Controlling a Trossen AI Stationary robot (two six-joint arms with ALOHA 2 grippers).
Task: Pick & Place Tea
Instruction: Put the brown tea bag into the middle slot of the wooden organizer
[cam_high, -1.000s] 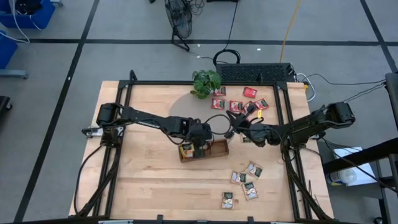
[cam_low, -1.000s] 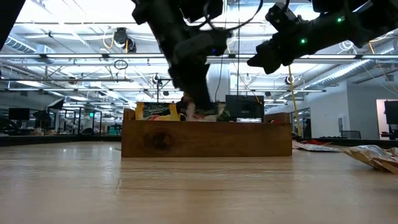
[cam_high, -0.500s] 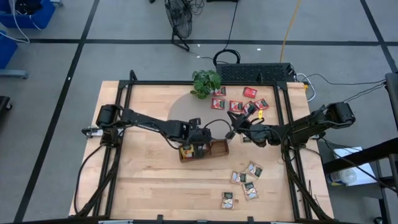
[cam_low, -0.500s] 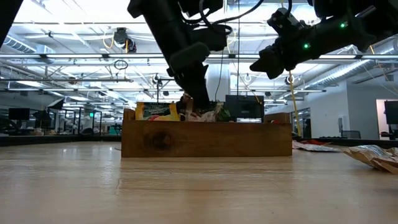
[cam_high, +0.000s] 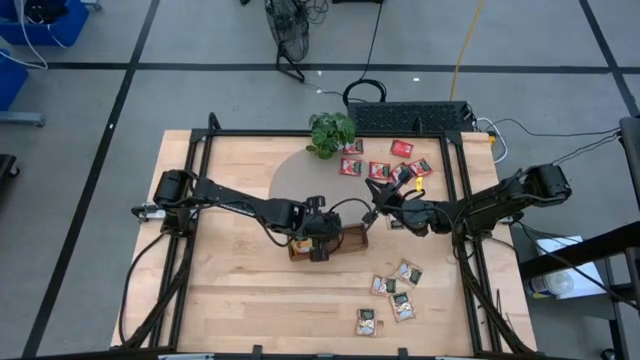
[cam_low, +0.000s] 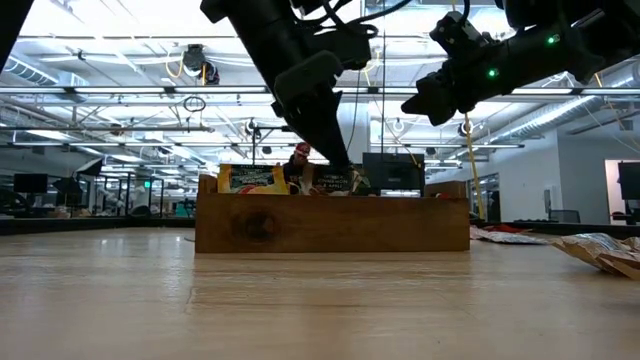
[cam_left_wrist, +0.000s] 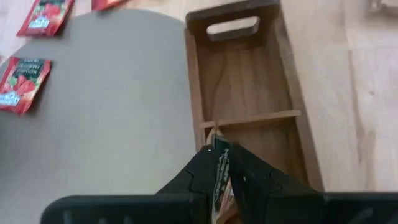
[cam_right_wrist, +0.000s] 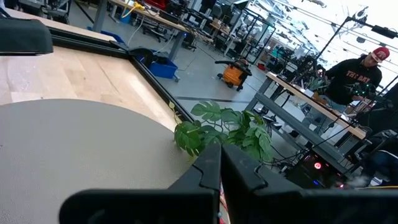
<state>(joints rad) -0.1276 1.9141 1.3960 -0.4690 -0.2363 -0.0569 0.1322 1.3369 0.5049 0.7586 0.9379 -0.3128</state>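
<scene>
The wooden tray (cam_high: 347, 240) stands mid-table, split by a divider (cam_left_wrist: 249, 119). My left gripper (cam_high: 318, 246) slants down into its left compartment, opening around a dark-printed tea packet (cam_left_wrist: 220, 177). Orange-yellow packets (cam_low: 250, 178) stand in that end. My right gripper (cam_high: 376, 194) hovers level above the table, right of the tray, shut and empty. Red packets (cam_high: 380, 170) lie at the far right; pale beige ones (cam_high: 396, 295) lie near the front right. My left gripper is opening around the packet's upper edge (cam_left_wrist: 219, 163), slanting down from the table's left. The packet stands on edge, its lower part (cam_low: 335, 182) down inside the tray. My right gripper holds nothing between level fingers, clear of the table.
A potted plant (cam_high: 331, 132) stands at the far edge by a round grey mat (cam_high: 298, 180). The tray's right compartment (cam_left_wrist: 239, 68) holds nothing. A person in a red cap (cam_right_wrist: 357, 71) stands in the room beyond the table.
My left gripper has shifted a little toward the table's near edge over the tray and rolled its wrist. The packet under it, crumpled and tilted before, now stands straighter in the tray.
</scene>
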